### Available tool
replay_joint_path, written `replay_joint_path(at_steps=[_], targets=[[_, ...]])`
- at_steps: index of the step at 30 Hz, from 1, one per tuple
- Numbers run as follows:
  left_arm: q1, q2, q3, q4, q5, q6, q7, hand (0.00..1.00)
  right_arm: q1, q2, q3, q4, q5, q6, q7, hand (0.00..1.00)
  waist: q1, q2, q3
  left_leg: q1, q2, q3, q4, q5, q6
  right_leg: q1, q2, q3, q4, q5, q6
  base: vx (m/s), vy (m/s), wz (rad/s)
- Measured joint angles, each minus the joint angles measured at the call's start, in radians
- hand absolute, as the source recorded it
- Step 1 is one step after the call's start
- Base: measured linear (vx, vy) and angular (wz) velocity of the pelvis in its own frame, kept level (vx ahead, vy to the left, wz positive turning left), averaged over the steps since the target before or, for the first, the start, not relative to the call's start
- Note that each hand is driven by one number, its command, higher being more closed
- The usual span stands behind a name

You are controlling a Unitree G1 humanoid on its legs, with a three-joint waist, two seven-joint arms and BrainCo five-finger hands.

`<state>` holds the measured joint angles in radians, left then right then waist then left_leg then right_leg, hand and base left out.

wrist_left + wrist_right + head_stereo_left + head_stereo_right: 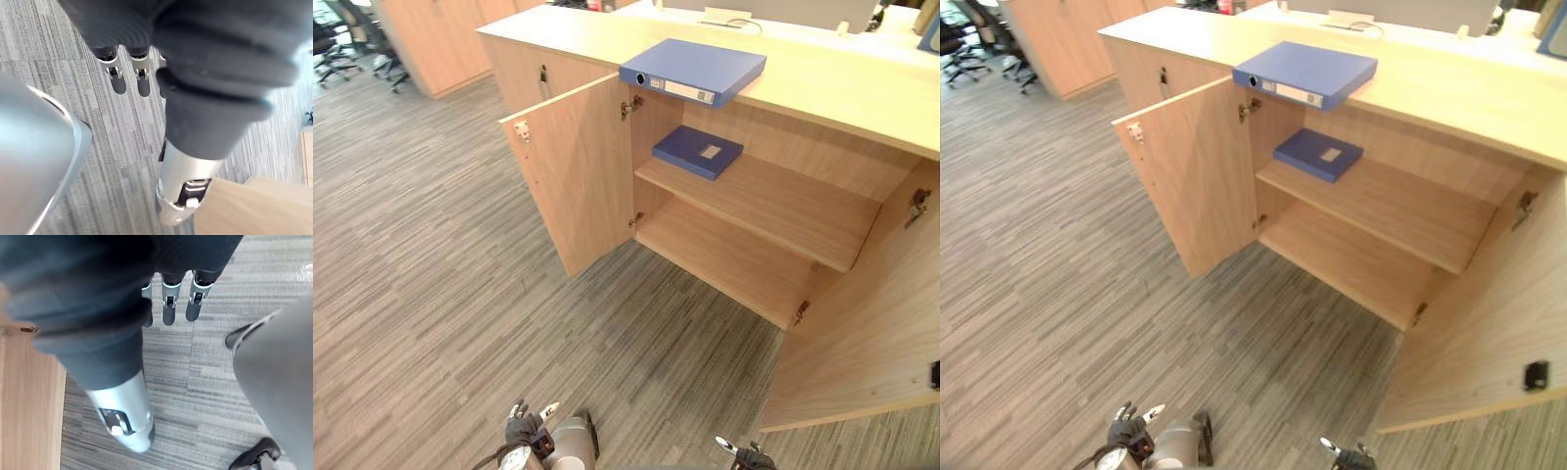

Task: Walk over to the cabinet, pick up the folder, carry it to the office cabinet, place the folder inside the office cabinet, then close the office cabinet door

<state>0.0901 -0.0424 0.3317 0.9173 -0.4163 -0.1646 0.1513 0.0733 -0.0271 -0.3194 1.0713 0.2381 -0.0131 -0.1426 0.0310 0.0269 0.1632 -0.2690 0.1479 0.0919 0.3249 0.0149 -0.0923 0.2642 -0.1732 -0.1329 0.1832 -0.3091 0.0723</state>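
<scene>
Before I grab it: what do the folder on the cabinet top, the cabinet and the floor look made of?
Folder on top: smooth blue cover with a slight sheen, probably plastic-coated board.
Cabinet: pale wood-grain panels, matt, likely laminated board, with small metal hinges.
Floor: grey, streaked, matt; carpet tile or vinyl, cannot tell which.

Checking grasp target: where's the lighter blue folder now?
Left eye view: the lighter blue folder lies flat on the cabinet top, overhanging its front edge above the darker blue folder on the upper shelf, beside the open left door.
</scene>
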Motion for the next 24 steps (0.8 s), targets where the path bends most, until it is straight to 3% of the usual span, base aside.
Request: replay_joint_path(at_steps=[1, 3, 5, 6, 7, 8, 9, 10, 12, 15, 16, 17, 18, 19, 20, 21, 22, 23, 24], targets=[[-0.001, 0.001, 0.021, 0.003, -0.037, -0.002, 0.005, 0.0, 0.002, 0.003, 0.008, 0.001, -0.001, -0.002, -0.001, 0.0, 0.003, -0.008, -0.004, 0.014, -0.016, 0.012, -0.005, 0.008, 0.011, 0.004, -0.015, 0.006, 0.004, 0.004, 0.012, 0.49, 0.492, -0.44], [-0.01, -0.008, 0.095, 0.011, -0.172, -0.024, 0.041, 0.0, 0.003, 0.028, 0.038, -0.016, -0.006, -0.002, 0.001, 0.0, 0.022, -0.042, -0.008, 0.009, -0.023, 0.041, 0.077, -0.058, 0.018, -0.013, -0.037, 0.006, 0.0, 0.074, -0.021, 0.42, 0.446, -0.48], [-0.006, -0.013, 0.165, 0.044, -0.223, -0.026, 0.062, 0.0, 0.001, 0.044, 0.025, -0.014, -0.019, -0.003, 0.003, 0.0, 0.043, -0.06, -0.017, -0.02, -0.022, -0.01, 0.223, -0.106, 0.02, -0.011, -0.053, 0.072, -0.006, 0.123, -0.013, 0.27, 0.311, -0.91], [0.003, -0.019, 0.205, 0.064, -0.242, -0.026, 0.075, 0.0, -0.001, 0.053, -0.007, -0.014, -0.035, -0.003, 0.004, 0.0, 0.05, -0.064, -0.022, -0.057, -0.034, -0.052, 0.331, -0.111, 0.022, -0.008, -0.074, 0.13, -0.019, 0.172, 0.011, 0.21, 0.285, -1.13], [0.018, -0.029, 0.227, 0.072, -0.251, -0.028, 0.078, 0.0, 0.003, 0.055, -0.017, -0.009, -0.043, 0.001, 0.004, 0.0, 0.052, -0.062, -0.036, -0.059, -0.053, -0.086, 0.308, -0.157, 0.009, -0.017, -0.08, 0.155, -0.028, 0.194, 0.03, 0.14, 0.294, -1.39], [0.043, -0.043, 0.271, 0.102, -0.266, -0.026, 0.087, 0.0, 0.011, 0.048, -0.078, -0.004, -0.064, 0.008, 0.005, 0.0, 0.056, -0.038, -0.086, -0.015, -0.07, -0.16, 0.135, -0.169, 0.009, -0.054, -0.085, 0.184, -0.031, 0.212, 0.047, 0.06, 0.223, -1.24], [0.052, -0.031, 0.287, 0.122, -0.274, -0.025, 0.092, 0.0, -0.002, 0.058, -0.107, 0.013, -0.065, 0.009, 0.005, 0.0, 0.051, -0.052, -0.089, -0.001, -0.077, -0.119, 0.139, -0.174, 0.005, -0.056, -0.11, 0.199, -0.033, 0.212, 0.047, 0.08, 0.242, -1.47], [0.069, -0.028, 0.305, 0.134, -0.283, -0.029, 0.098, 0.0, 0.0, 0.064, -0.15, 0.038, -0.065, 0.013, 0.014, 0.0, 0.042, -0.064, -0.104, 0.037, -0.088, -0.073, 0.097, -0.173, 0.014, -0.089, -0.14, 0.216, -0.019, 0.251, 0.057, 0.09, 0.243, -1.17], [0.082, -0.03, 0.306, 0.137, -0.281, -0.03, 0.097, 0.0, 0.012, 0.052, -0.2, 0.071, -0.063, 0.017, 0.025, 0.0, 0.034, -0.06, -0.119, 0.096, -0.112, -0.026, 0.031, -0.172, 0.033, -0.155, -0.169, 0.261, 0.054, 0.312, 0.071, 0.12, 0.261, -0.92], [0.088, -0.018, 0.265, 0.132, -0.248, -0.028, 0.094, 0.0, 0.027, 0.013, -0.232, 0.084, -0.069, 0.025, 0.034, 0.0, -0.01, -0.059, -0.121, 0.203, -0.197, 0.004, -0.083, -0.164, 0.082, -0.314, -0.242, 0.272, 0.377, 0.352, 0.034, 0.1, 0.22, -0.29], [0.078, -0.01, 0.232, 0.129, -0.22, -0.027, 0.093, 0.0, 0.038, 0.008, -0.229, 0.09, -0.066, 0.023, 0.041, 0.0, -0.039, -0.059, -0.12, 0.256, -0.225, 0.004, -0.106, -0.156, 0.106, -0.383, -0.264, 0.207, 0.572, 0.366, -0.003, 0.12, 0.107, 0.17], [0.076, -0.006, 0.22, 0.126, -0.202, -0.026, 0.092, 0.0, 0.039, 0.004, -0.224, 0.091, -0.067, 0.024, 0.042, 0.0, -0.045, -0.069, -0.116, 0.279, -0.236, 0.001, -0.113, -0.156, 0.11, -0.399, -0.281, 0.161, 0.615, 0.382, -0.058, 0.17, 0.121, 0.14], [0.067, -0.001, 0.192, 0.115, -0.143, -0.019, 0.092, 0.0, 0.048, -0.009, -0.205, 0.101, -0.062, 0.023, 0.041, 0.0, -0.049, -0.065, -0.117, 0.309, -0.246, -0.012, -0.122, -0.159, 0.118, -0.411, -0.32, 0.106, 0.665, 0.409, -0.086, 0.13, 0.063, -0.01], [0.059, 0.001, 0.181, 0.103, -0.119, -0.017, 0.092, 0.0, 0.046, -0.01, -0.201, 0.105, -0.061, 0.021, 0.041, 0.0, -0.051, -0.057, -0.122, 0.315, -0.242, -0.017, -0.13, -0.16, 0.12, -0.426, -0.318, 0.083, 0.709, 0.352, -0.057, 0.16, -0.012, 0.1], [0.025, 0.005, 0.148, 0.087, -0.086, -0.017, 0.092, 0.0, 0.033, -0.012, -0.189, 0.1, -0.058, 0.017, 0.04, 0.0, -0.055, -0.05, -0.109, 0.326, -0.215, -0.029, -0.149, -0.151, 0.118, -0.469, -0.277, 0.008, 0.777, 0.159, -0.027, 0.13, -0.142, 0.14], [0.002, 0.006, 0.097, 0.072, -0.085, -0.019, 0.089, 0.0, 0.028, -0.016, -0.156, 0.099, -0.058, 0.014, 0.036, 0.0, -0.058, -0.046, -0.092, 0.347, -0.188, -0.036, -0.167, -0.146, 0.11, -0.489, -0.221, -0.055, 0.759, 0.068, -0.013, 0.09, -0.144, 0.13], [-0.003, 0.006, 0.085, 0.069, -0.085, -0.019, 0.087, 0.0, 0.027, -0.018, -0.146, 0.099, -0.058, 0.013, 0.036, 0.0, -0.058, -0.046, -0.086, 0.355, -0.181, -0.037, -0.172, -0.145, 0.108, -0.492, -0.205, -0.067, 0.746, 0.052, -0.01, 0.08, -0.181, 0.0], [-0.018, 0.005, 0.051, 0.066, -0.086, -0.02, 0.083, 0.0, 0.026, -0.016, -0.113, 0.092, -0.06, 0.013, 0.036, 0.0, -0.062, -0.052, -0.068, 0.387, -0.161, -0.043, -0.193, -0.144, 0.103, -0.497, -0.148, -0.094, 0.656, 0.023, -0.007, 0.07, -0.203, 0.03], [-0.028, -0.003, 0.043, 0.064, -0.086, -0.02, 0.078, 0.0, 0.027, -0.003, -0.109, 0.079, -0.06, 0.015, 0.033, 0.0, -0.06, -0.065, -0.058, 0.411, -0.159, -0.048, -0.215, -0.158, 0.096, -0.503, -0.121, -0.094, 0.567, 0.026, 0.001, 0.07, -0.265, 0.04]])
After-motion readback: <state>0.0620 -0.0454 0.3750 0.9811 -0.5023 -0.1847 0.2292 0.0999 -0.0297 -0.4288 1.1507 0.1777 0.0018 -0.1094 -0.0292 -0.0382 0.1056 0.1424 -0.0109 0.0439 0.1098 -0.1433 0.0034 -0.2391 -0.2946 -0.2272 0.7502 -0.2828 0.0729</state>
